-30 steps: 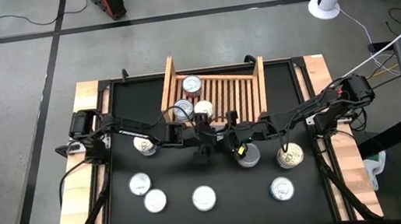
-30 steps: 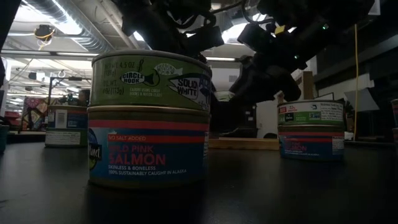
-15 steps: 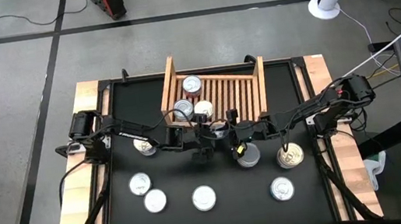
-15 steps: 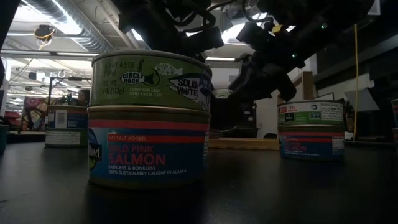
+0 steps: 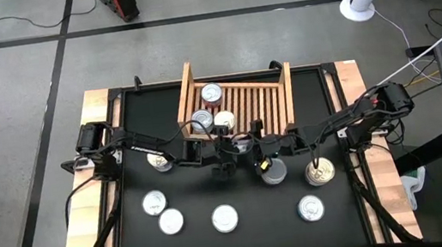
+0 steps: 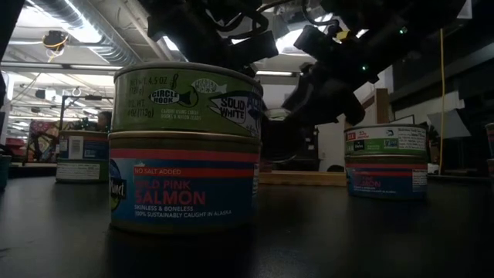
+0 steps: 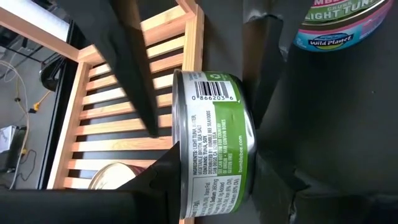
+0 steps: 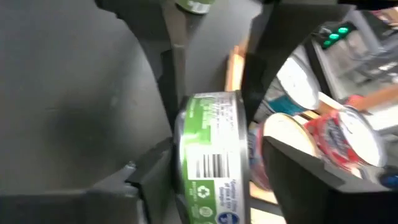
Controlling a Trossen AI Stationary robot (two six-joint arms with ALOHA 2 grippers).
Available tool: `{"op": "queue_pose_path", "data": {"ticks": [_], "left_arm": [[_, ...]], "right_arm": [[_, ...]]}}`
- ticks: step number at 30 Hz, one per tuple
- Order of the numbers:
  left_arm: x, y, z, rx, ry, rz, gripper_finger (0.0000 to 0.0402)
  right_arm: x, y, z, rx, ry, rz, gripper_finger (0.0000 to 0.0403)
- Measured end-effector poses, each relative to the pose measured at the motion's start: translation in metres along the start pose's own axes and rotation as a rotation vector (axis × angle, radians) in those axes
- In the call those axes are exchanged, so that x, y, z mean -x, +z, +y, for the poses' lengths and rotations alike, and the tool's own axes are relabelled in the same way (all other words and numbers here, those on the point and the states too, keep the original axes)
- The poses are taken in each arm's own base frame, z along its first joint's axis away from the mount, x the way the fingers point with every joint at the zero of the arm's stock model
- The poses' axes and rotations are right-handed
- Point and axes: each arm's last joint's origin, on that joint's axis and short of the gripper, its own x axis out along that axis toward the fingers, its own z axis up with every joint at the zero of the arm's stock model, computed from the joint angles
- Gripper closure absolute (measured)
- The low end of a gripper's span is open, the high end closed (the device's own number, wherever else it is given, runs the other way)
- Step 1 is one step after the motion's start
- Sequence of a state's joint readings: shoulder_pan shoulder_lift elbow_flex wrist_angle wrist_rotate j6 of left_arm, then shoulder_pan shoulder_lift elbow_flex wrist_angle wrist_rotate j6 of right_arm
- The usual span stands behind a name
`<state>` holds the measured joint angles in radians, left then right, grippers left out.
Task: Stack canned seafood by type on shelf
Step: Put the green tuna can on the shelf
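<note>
**A:** Closest to us, the loose tins (image 5: 225, 218) sit in a row on the black table (image 5: 134, 118). One stack (image 6: 185, 181) mixes types, a green tin on a pink salmon one.

**B:** So sorting is barely begun. What's going on behind them?

**A:** Both arms meet mid-table, at the shelf's front edge. The left gripper (image 5: 228, 144) has just closed and is now clamped on the green-labelled tin (image 7: 214, 143), held on edge. The right gripper (image 5: 257, 143) gripped it a moment ago. Now its fingers have sprung apart around the tin.

**B:** A handover, then?

**A:** Looks like it. I'd guess the left arm carries it in once the right backs off.

**B:** And beyond?

**A:** The shelf (image 5: 287, 88), just behind the tin, with a few tins (image 5: 211, 94) already on its slats, toward the left side.
</note>
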<state>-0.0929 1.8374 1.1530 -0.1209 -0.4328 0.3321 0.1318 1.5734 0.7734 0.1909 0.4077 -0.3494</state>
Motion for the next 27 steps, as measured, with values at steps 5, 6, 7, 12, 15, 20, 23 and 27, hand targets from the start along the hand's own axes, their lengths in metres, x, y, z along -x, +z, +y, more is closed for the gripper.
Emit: {"op": "queue_pose_path", "data": {"ticks": [5,6,7,12,15,20,23,27], "left_arm": [[0.0,0.001,0.002,0.009,0.018,-0.01,0.0263],[0.0,0.002,0.002,0.013,0.025,-0.015,0.0262],[0.0,0.003,0.003,0.014,0.033,-0.016,0.0262],[0.003,0.013,0.012,-0.022,0.089,-0.012,0.0261],[0.003,0.018,0.022,-0.056,0.131,-0.013,0.0261],[-0.001,0.019,0.049,-0.065,0.208,0.01,0.026],[-0.005,0.017,0.064,-0.081,0.231,0.025,0.0259],[-0.013,0.006,0.09,-0.089,0.277,0.067,0.0259]], "right_arm": [[0.009,0.003,-0.007,0.026,-0.06,0.012,0.0117],[0.013,0.004,-0.009,0.026,-0.06,0.011,0.0113],[0.016,0.005,-0.011,0.022,-0.062,0.004,0.011],[0.042,0.016,-0.027,-0.013,-0.086,-0.054,0.0107],[0.056,0.019,-0.035,-0.026,-0.096,-0.076,0.0107],[0.08,0.023,-0.047,-0.053,-0.114,-0.131,0.0107],[0.093,0.024,-0.054,-0.066,-0.12,-0.156,0.0107],[0.109,0.025,-0.061,-0.086,-0.132,-0.197,0.0107]]}}
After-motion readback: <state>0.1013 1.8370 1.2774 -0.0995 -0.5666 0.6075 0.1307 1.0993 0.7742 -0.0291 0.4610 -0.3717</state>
